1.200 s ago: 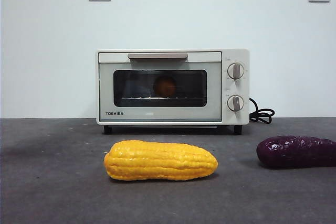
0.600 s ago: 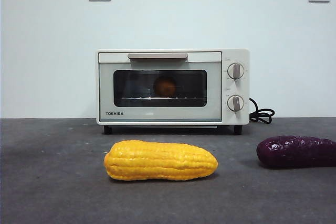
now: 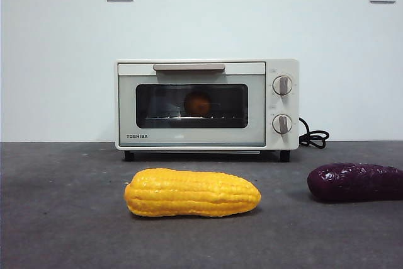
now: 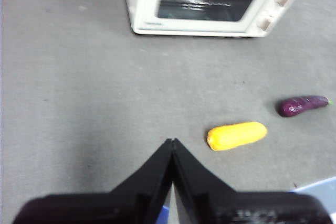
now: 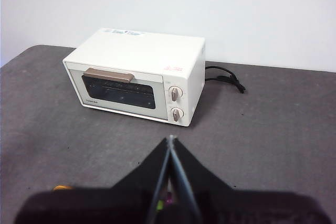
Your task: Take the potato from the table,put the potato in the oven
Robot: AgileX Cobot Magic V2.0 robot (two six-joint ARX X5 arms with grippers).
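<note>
The cream-white oven (image 3: 207,104) stands at the back of the table (image 3: 63,218) with its dark glass door closed. Through the glass, the orange-brown potato (image 3: 198,103) rests on the rack inside. The oven also shows in the left wrist view (image 4: 210,1) and in the right wrist view (image 5: 136,74). My left gripper (image 4: 171,142) hangs shut and empty high above the table, well back from the oven. My right gripper (image 5: 170,140) is likewise shut and empty, raised in front of the oven. Neither arm shows in the front view.
A long yellow corn cob (image 3: 192,192) lies in front of the oven. A dark purple bumpy vegetable (image 3: 356,182) lies at the right. The oven's black cord (image 3: 313,137) coils behind its right side. Two wall sockets sit high on the white wall.
</note>
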